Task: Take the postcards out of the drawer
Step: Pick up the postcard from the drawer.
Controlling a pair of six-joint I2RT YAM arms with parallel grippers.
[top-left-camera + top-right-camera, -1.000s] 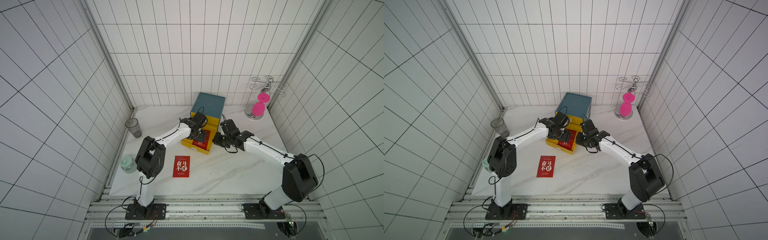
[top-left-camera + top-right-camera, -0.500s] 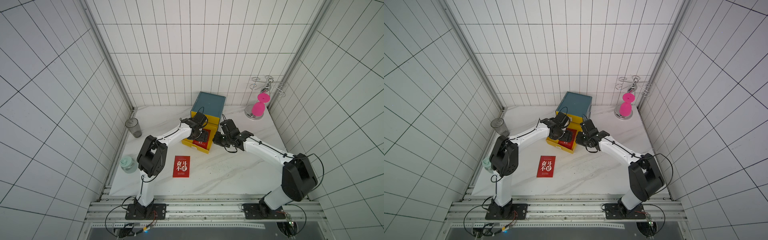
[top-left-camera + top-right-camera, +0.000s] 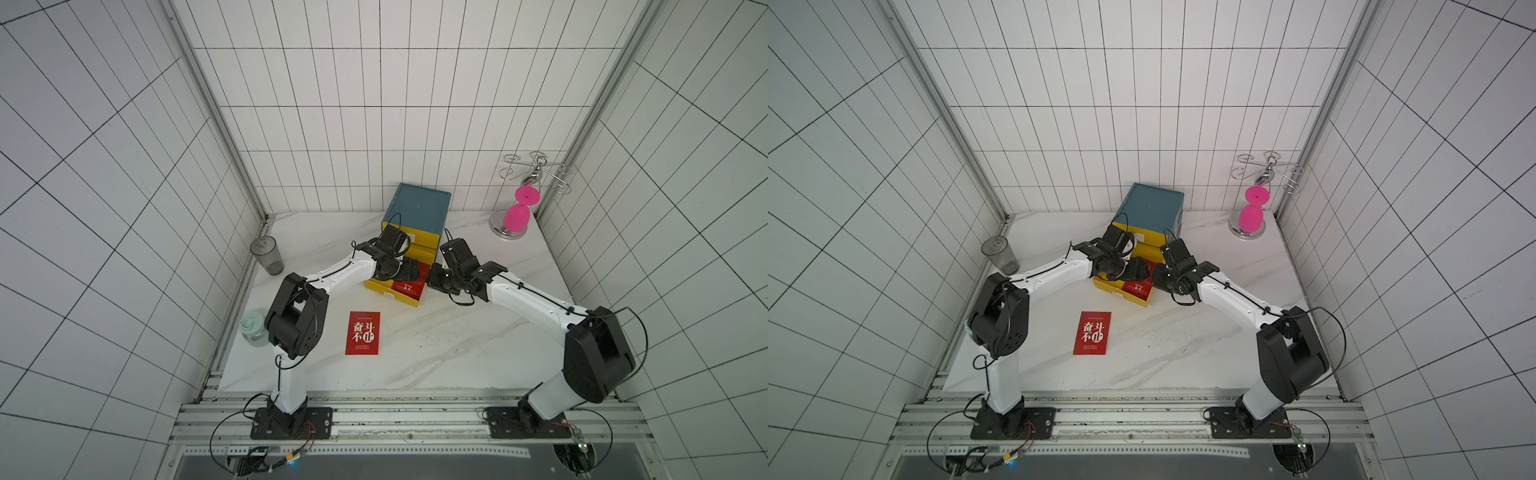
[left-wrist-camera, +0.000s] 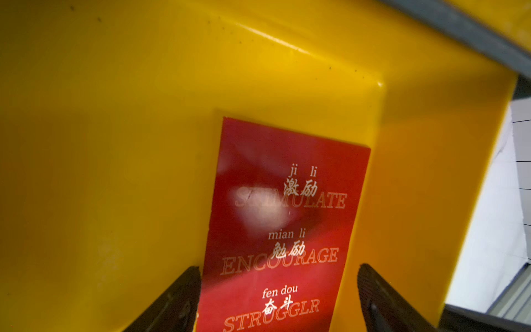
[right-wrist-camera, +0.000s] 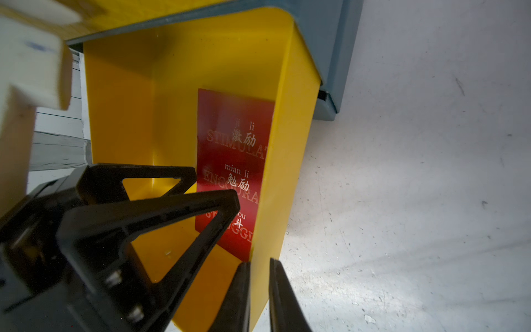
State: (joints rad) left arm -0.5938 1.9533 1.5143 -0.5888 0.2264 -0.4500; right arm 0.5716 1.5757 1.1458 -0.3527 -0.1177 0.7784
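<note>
A yellow drawer stands pulled out of a blue-grey cabinet. One of the red postcards lies flat on the drawer floor against a side wall. My left gripper is down in the drawer, open, with one finger on each side of that card's near end. My right gripper is shut on the drawer's thin side wall. Another red postcard lies on the marble table in front of the drawer.
A grey tumbler and a mint-green lidded cup stand along the table's left edge. A pink goblet on a metal rack stands at the back right. Tiled walls close in the table on three sides.
The left arm has edged slightly toward the drawer. The right gripper stays clamped on the drawer wall. The postcard in the drawer has shifted right, against the side wall; the one on the table has not moved.
</note>
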